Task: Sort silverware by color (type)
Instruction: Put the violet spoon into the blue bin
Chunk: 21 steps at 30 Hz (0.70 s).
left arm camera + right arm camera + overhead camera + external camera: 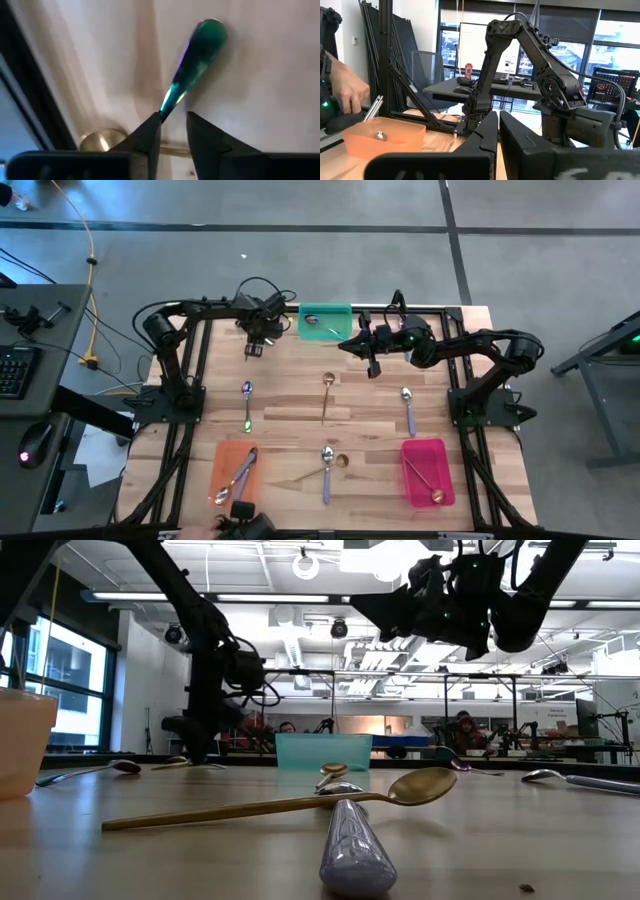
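Note:
My left gripper (255, 348) is low over the table's far left, beside the green tray (345, 311). In its wrist view it is open (174, 117), with its fingertips on either side of the handle of an iridescent spoon (200, 50) that lies on the wood. A gold bowl (102, 140) shows beside the fingers. My right gripper (343, 343) is shut (498, 117), empty and raised by the green tray's near edge. That tray holds an iridescent spoon (318, 320). Another iridescent spoon (247, 406) lies on the table nearer me. My left gripper has the iridescent spoon's handle right at the tip of one finger (150, 131). I cannot tell whether the finger touches it. The spoon points away from the fingers, its handle's tip farthest from them.
The orange tray (222, 456) holds two silver spoons, and the pink tray (440, 450) holds a gold one. On the table lie a gold spoon (326, 392), a silver spoon (408, 408) and a silver spoon (327, 470) crossing a gold spoon (270, 802). A person's hand (347, 92) is by the orange tray.

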Each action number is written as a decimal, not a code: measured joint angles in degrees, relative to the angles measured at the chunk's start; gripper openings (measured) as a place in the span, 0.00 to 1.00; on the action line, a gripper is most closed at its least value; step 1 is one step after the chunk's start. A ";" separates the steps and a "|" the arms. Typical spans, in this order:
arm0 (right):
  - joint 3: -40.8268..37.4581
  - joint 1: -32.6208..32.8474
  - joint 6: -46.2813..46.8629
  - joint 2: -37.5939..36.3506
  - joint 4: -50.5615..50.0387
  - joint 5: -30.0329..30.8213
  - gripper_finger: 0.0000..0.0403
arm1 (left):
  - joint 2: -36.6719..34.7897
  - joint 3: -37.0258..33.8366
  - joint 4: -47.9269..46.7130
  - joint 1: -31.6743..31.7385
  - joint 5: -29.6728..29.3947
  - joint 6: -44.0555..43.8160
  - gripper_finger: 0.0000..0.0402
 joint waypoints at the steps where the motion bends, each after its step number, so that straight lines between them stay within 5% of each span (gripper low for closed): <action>1: 0.00 0.00 0.00 0.00 0.00 0.00 0.00 | -0.05 0.03 -1.08 -0.23 0.30 0.32 0.17; 7: 0.00 0.00 0.00 0.00 0.00 -0.02 0.00 | -0.10 -0.02 -3.76 -2.84 0.31 -1.16 0.14; 21: 0.00 0.00 0.00 0.00 -0.39 -0.46 0.00 | 0.04 -0.16 -4.03 -6.21 -1.33 -3.85 0.34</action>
